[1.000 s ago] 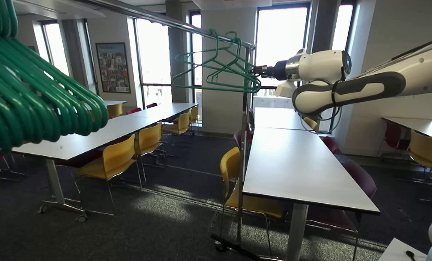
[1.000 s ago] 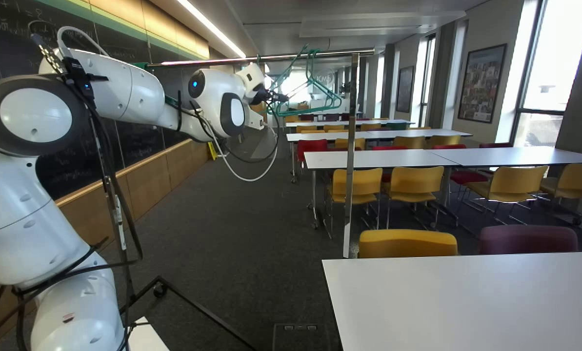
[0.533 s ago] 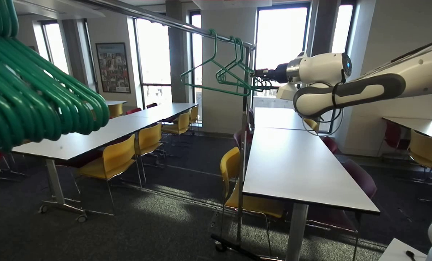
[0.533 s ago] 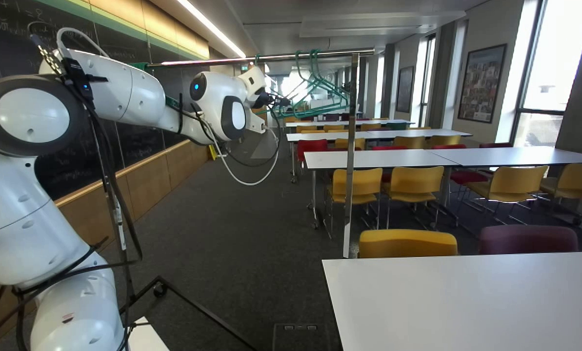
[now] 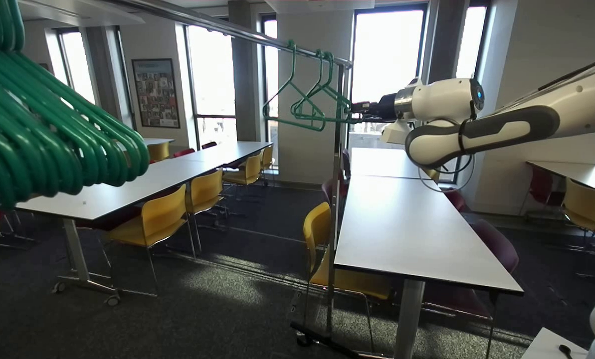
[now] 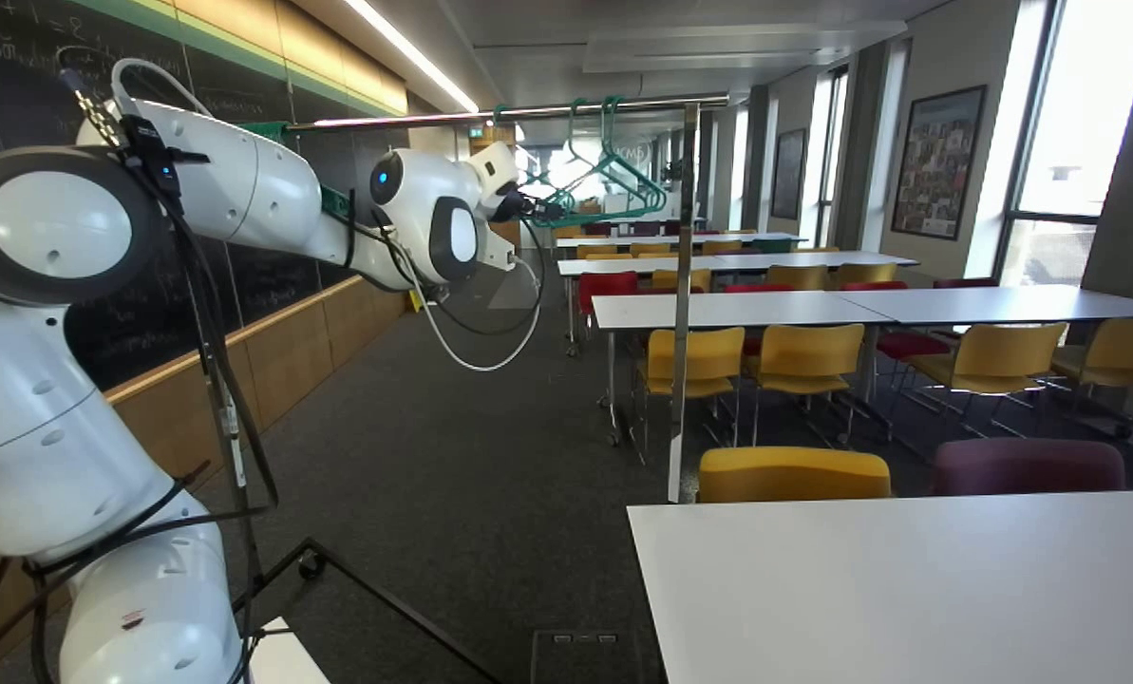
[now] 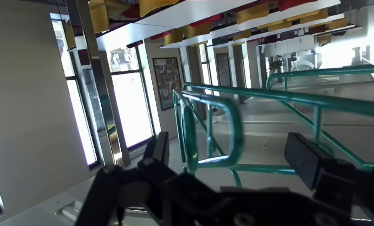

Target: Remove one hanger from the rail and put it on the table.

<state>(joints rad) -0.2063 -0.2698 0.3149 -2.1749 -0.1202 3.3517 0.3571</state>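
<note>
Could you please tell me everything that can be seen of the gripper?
The gripper looks black and rigid, with two jointed fingers ending in flat, blocky pads. In the wrist view it is open, the fingers spread well apart, and the rounded end of a green hanger shows between them. In both exterior views it extends roughly level from the white arm, lower than the rail, beside the hangers' lower corners. Whether it touches any hanger is unclear.
</note>
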